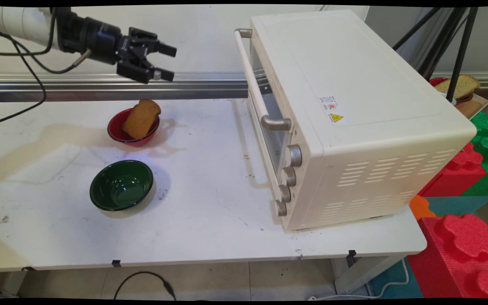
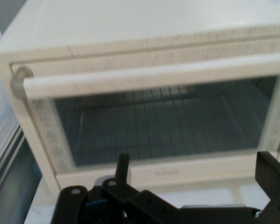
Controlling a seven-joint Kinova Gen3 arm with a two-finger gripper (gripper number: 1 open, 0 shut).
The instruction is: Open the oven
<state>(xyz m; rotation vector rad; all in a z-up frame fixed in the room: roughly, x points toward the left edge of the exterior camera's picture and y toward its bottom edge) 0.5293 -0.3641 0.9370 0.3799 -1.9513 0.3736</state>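
From the main view, my jaws (image 1: 170,62) hang high over the far left of the surface (image 1: 210,220), pointing right, the two fingers spread well apart with nothing between them. Ahead of me, well apart, stands the toaster oven (image 1: 354,123): cream-white, boxy, its glass door shut, a long pale handle (image 1: 254,76) running across the top of the door with grey metal ends, and four silvery knobs (image 1: 288,178) in a column down the near side of its front. Louvred slots show on the side facing the camera, a small yellow warning sticker on its top. Below and a little left of my jaws sits a red bowl (image 1: 119,133) with a slice of brown bread (image 1: 141,118) leaning in it. Nearer the camera, a dark green bowl (image 1: 122,185) stands by itself.

Now the hand view: the oven fills the picture dead ahead. The handle (image 2: 154,77) spans the frame, one grey end at left. Through the glass door (image 2: 163,123) I can make out a wire rack. My fingers (image 2: 123,168) rise from the bottom edge, held wide, with the door's lower edge between them, not touching.
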